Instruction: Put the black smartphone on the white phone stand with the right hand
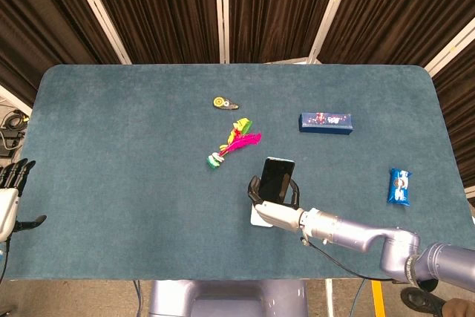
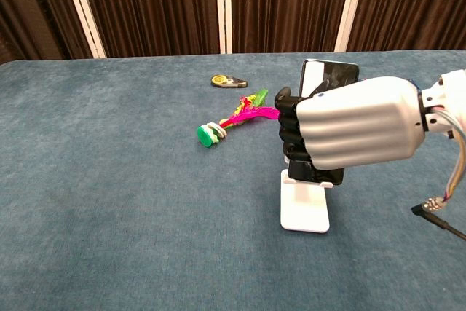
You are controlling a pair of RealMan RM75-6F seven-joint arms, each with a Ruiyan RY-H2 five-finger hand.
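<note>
So we've got the right hand (image 2: 357, 129) wrapped around the black smartphone (image 2: 329, 78), fingers (image 2: 291, 125) curled tight across the lower part of it, with the top of the phone sticking up out of the fist. The phone stands upright, pretty much directly over the white phone stand (image 2: 305, 205). From the chest view its bottom edge looks like it's right down at the stand's cradle, but the hand covers that spot, so we can't tell whether it's actually seated or just touching.

From the head view it's the same story: the black smartphone (image 1: 275, 179) stands up near the front middle of the blue table (image 1: 111, 146), the right hand (image 1: 276, 213) clamped on it from the robot's side, and only a corner of the white phone stand (image 1: 257, 220) peeks out underneath.

The left hand (image 1: 9, 198) is way off at the left table edge, holding nothing, fingers straight and spread a bit.

Other stuff on the table, all well apart from the phone:
- pink and green feather toy (image 1: 234, 146) just up and left of it
- small black and yellow tape dispenser (image 1: 224, 102) further back
- blue box (image 1: 325, 122) to the back right
- blue snack packet (image 1: 399, 186) far right
</note>
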